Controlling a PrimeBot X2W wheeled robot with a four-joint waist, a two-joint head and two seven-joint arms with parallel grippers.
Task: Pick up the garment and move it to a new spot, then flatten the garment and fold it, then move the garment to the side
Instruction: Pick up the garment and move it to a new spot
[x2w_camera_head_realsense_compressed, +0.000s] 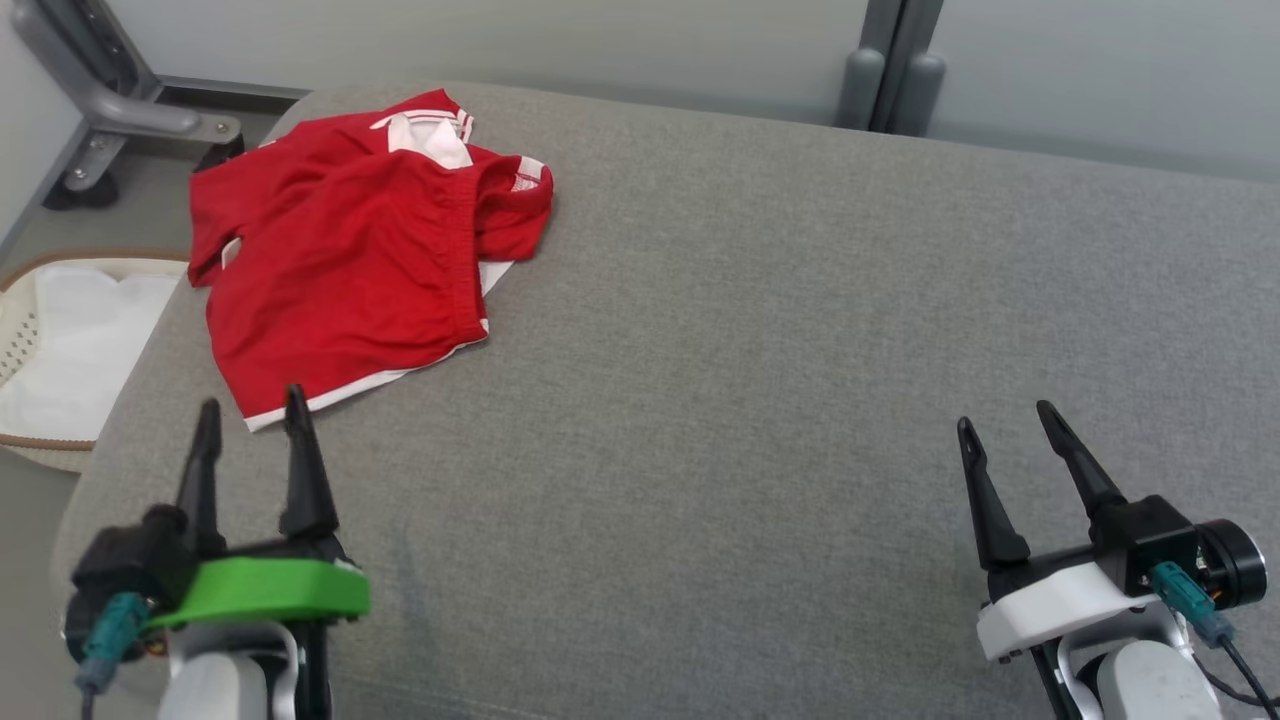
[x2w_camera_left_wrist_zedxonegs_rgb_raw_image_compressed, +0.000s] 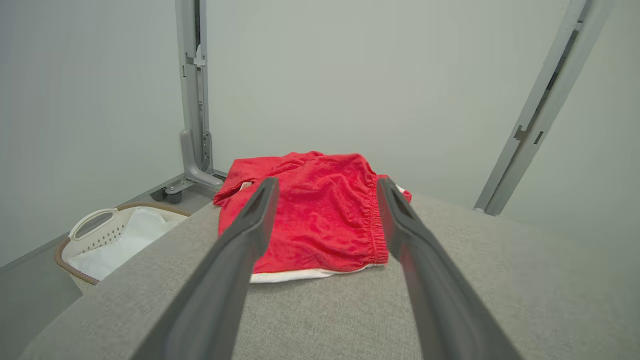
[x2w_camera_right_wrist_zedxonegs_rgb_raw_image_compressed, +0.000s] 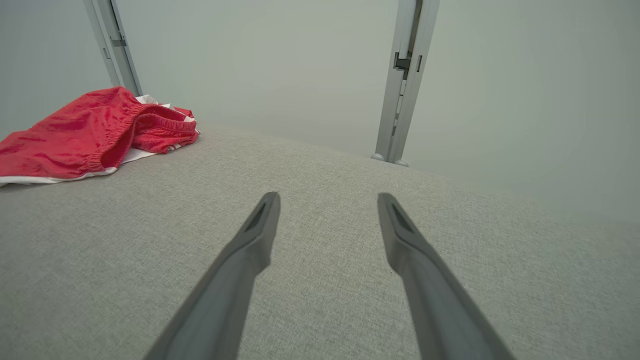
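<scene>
On the grey padded surface (x2w_camera_head_realsense_compressed: 750, 350), toward ten o'clock, a red garment (x2w_camera_head_realsense_compressed: 360, 250) with white trim lies rumpled. The left gripper (x2w_camera_head_realsense_compressed: 250, 405), at seven o'clock, sits just beside its near hem, fingers spread wide, holding nothing. The right gripper (x2w_camera_head_realsense_compressed: 1003, 412), at five o'clock, is equally wide and empty, well apart from the cloth.

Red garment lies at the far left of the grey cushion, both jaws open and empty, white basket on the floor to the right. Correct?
No: the white basket stands on the floor left of the grey cushion, near the red garment, as the head view shows. The rest holds.
</scene>
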